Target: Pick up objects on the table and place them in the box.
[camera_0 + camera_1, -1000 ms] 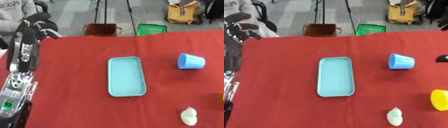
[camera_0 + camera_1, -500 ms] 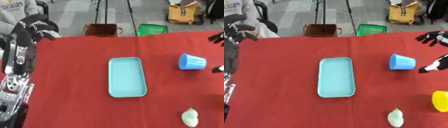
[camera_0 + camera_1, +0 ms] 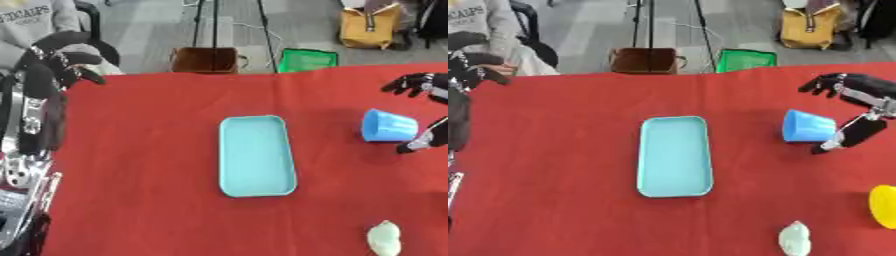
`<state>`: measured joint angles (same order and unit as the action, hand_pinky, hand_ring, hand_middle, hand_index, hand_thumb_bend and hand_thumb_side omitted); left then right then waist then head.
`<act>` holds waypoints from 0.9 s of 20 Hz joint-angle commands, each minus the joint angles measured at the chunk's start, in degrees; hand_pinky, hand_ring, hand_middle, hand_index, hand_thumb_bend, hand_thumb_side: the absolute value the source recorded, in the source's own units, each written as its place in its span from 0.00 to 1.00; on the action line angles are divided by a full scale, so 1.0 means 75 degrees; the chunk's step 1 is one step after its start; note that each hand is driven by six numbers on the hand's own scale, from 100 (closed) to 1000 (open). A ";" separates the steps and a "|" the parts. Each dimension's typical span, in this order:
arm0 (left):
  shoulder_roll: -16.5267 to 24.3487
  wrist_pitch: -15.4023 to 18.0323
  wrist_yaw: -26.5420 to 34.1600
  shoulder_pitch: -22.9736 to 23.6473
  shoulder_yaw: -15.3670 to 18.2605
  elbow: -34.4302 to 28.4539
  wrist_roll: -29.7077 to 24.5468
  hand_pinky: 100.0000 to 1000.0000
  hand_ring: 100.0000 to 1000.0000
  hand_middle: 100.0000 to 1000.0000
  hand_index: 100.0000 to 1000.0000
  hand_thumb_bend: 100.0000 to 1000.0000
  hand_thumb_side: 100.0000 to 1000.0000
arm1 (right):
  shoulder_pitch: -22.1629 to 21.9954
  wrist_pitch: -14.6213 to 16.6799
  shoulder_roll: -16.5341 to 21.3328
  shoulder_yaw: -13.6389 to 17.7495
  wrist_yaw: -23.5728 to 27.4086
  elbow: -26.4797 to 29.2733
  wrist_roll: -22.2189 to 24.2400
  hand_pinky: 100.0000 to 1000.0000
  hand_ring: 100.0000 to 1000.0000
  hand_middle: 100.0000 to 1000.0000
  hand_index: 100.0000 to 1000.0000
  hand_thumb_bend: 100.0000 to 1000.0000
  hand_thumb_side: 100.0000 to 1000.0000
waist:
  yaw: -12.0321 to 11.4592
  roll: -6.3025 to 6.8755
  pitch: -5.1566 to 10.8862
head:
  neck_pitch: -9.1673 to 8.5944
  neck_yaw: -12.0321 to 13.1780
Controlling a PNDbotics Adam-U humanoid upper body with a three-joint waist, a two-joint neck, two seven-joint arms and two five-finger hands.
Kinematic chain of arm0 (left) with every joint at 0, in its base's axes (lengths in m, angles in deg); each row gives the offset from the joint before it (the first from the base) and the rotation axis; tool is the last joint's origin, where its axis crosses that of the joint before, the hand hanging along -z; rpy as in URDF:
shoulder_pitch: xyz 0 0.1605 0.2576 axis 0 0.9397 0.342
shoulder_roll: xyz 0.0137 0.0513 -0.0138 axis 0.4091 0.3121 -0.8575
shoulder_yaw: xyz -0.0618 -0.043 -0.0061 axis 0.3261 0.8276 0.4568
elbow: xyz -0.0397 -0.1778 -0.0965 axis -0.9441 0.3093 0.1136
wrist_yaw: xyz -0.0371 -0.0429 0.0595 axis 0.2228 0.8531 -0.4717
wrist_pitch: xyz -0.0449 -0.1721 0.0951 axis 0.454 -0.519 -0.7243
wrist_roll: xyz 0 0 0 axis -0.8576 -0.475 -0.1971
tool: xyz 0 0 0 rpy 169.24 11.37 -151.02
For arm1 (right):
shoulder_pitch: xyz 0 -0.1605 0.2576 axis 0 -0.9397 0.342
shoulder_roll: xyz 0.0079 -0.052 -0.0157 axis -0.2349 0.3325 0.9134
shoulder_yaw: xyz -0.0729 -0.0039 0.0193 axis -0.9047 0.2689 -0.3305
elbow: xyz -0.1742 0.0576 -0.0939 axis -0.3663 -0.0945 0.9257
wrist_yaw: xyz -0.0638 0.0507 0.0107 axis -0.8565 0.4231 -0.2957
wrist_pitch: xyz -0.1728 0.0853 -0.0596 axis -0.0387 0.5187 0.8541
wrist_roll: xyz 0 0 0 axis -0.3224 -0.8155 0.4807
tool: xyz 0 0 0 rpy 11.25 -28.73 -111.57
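Observation:
A shallow light-blue box [image 3: 255,155] lies in the middle of the red table [image 3: 157,130]. A blue cup [image 3: 808,126] lies tipped on its side to the right of the box. My right hand [image 3: 852,109] is open just right of the cup, fingers spread behind it and thumb in front; it does not hold the cup. A pale greenish lump [image 3: 794,237] sits near the front right. A yellow object [image 3: 884,206] shows at the right edge. My left hand [image 3: 54,65] is raised at the far left, away from the objects, open and holding nothing.
Beyond the table's far edge stand a brown box [image 3: 205,60], a green crate [image 3: 308,59] and a tripod. A yellow bag [image 3: 374,30] sits on the floor at the back right. A seated person shows at the top left corner.
My right hand has come in from the right edge and moved left toward the blue cup, now flanking it. The left arm has barely moved.

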<state>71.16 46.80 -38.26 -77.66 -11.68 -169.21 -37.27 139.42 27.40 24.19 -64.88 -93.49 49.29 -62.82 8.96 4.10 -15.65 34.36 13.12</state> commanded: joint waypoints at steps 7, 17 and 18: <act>0.0116 0.0083 0.0044 -0.0099 -0.0027 -0.0147 -0.0081 0.46 0.61 0.71 0.78 0.51 0.74 | 0.0244 0.0924 0.0132 0.0021 -0.0255 -0.0056 0.0818 0.73 0.81 0.81 0.90 0.81 0.14 | -0.0248 -0.0001 0.0074 | -0.0220 -0.0121; 0.0101 0.0083 0.0044 -0.0088 -0.0055 -0.0147 -0.0120 0.46 0.61 0.71 0.78 0.51 0.74 | 0.0151 0.0817 0.0197 0.0006 -0.1118 -0.0110 0.0708 0.74 0.78 0.79 0.87 0.63 0.12 | -0.0208 0.0030 0.0081 | -0.0260 -0.0142; 0.0102 0.0087 0.0045 -0.0089 -0.0054 -0.0147 -0.0119 0.46 0.61 0.71 0.78 0.51 0.74 | 0.0129 0.0810 0.0204 0.0012 -0.1221 -0.0158 0.0667 0.74 0.78 0.78 0.86 0.63 0.14 | -0.0205 0.0034 0.0081 | -0.0266 -0.0147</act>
<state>71.16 47.37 -38.17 -77.80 -12.32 -169.21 -37.91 139.37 27.71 24.27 -65.05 -101.41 47.89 -63.13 7.40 4.47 -16.01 33.07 12.10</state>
